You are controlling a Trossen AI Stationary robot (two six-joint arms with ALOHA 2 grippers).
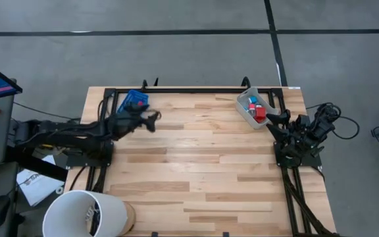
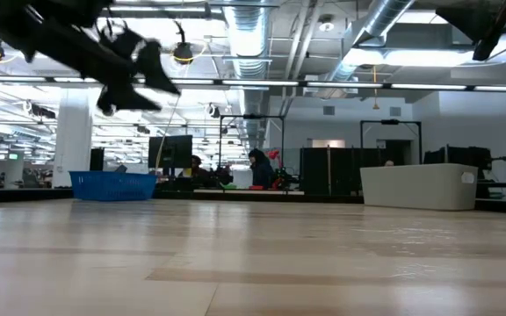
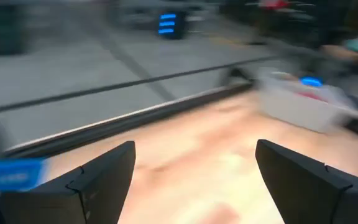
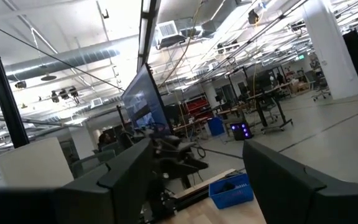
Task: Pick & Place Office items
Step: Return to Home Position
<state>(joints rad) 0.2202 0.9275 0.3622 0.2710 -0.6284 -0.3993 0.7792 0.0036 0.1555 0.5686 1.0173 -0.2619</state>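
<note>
Office items lie in the clear grey bin at the table's far right: a red block and a blue piece show. The blue tray stands at the far left. My left gripper hangs open and empty above the table just right of the tray, pointing toward the bin; the low view shows it high over the tabletop. My right gripper waits open and empty near the bin's near side, tipped up toward the room.
Black rails frame the wooden table's far, left and right sides. A white bucket stands at the near left corner. Bare wood lies between the two arms.
</note>
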